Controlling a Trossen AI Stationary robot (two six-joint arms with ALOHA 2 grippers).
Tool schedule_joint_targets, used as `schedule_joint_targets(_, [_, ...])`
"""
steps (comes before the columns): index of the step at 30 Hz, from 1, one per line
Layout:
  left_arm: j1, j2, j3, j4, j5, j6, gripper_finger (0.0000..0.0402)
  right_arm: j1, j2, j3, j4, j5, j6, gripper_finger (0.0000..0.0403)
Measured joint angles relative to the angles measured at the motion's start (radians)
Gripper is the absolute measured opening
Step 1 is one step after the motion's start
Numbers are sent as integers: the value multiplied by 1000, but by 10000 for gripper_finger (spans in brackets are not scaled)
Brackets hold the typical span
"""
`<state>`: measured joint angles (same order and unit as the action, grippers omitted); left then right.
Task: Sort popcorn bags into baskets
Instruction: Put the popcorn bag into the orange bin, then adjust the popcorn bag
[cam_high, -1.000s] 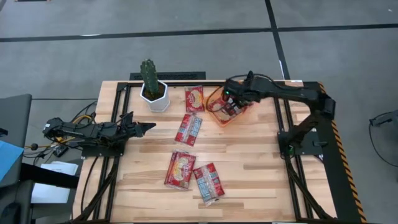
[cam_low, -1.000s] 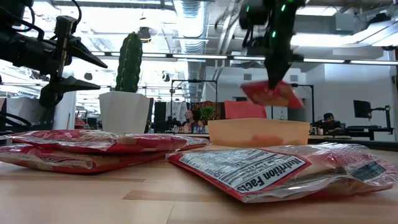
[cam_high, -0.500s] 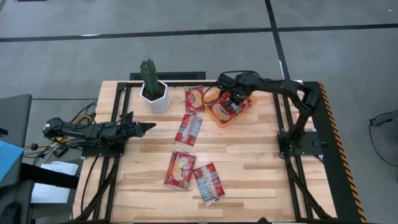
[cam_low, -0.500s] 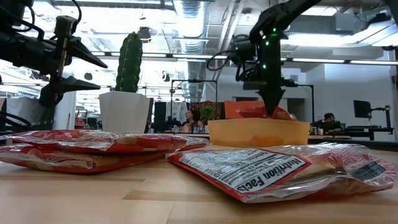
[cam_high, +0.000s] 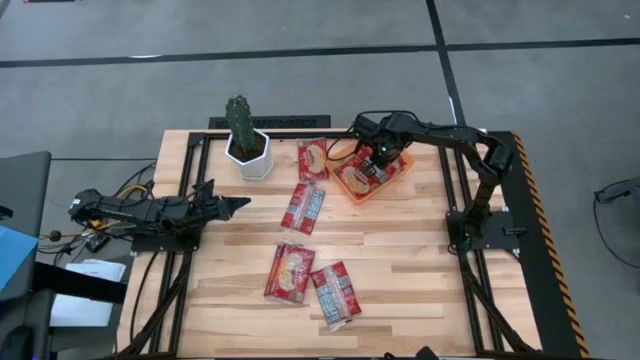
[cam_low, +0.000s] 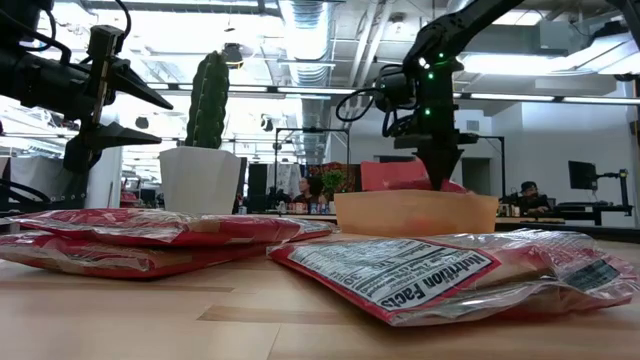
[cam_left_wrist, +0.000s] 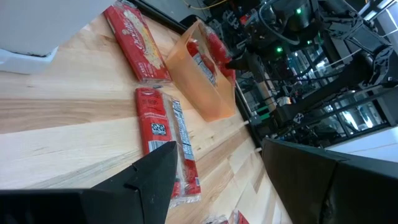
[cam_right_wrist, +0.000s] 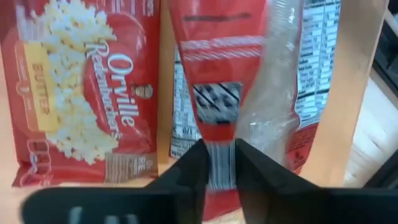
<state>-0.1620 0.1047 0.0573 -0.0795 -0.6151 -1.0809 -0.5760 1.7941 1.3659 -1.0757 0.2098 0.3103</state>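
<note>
Since the earlier frames, the right gripper (cam_high: 379, 160) has been lowered from above the orange basket (cam_high: 347, 186) into it, and the packet formerly hanging beneath it now lies inside. Its fingers (cam_right_wrist: 186, 168) are seen pinched on the end of a red popcorn bag (cam_right_wrist: 214, 74), which rests in the basket on other bags, beside a butter packet (cam_right_wrist: 74, 93). The basket is located at the table's far side, right of the cactus pot (cam_high: 249, 152). Five bags are left on the table (cam_high: 420, 270): one (cam_high: 313, 158) just beside the basket, one (cam_high: 303, 208) nearer the centre, and three near the front, two of them stacked. The left gripper (cam_high: 232, 204) is parked at the left edge, fingers spread, unchanged.
</note>
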Motion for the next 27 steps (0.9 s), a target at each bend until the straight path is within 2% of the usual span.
schedule_joint_targets(5, [0,0,0,0,-1,0,225,-3,-3,0,-50,2,-6,168])
schedule_joint_targets(9, [0,0,0,0,-1,0,225,-1,-4,0,-39,2,-5,203])
schedule_joint_targets(16, [0,0,0,0,-2,-1,225,77,-60,99,82,-26,-26,212])
schedule_joint_targets(19, [0,0,0,0,-13,0,225,142,-80,154,225,-25,-28,191])
schedule_joint_targets(21, [0,0,0,0,-25,1,225,186,-68,176,326,-4,-32,162])
schedule_joint_targets(27, [0,0,0,0,-37,0,224,272,73,196,551,-2,-75,19])
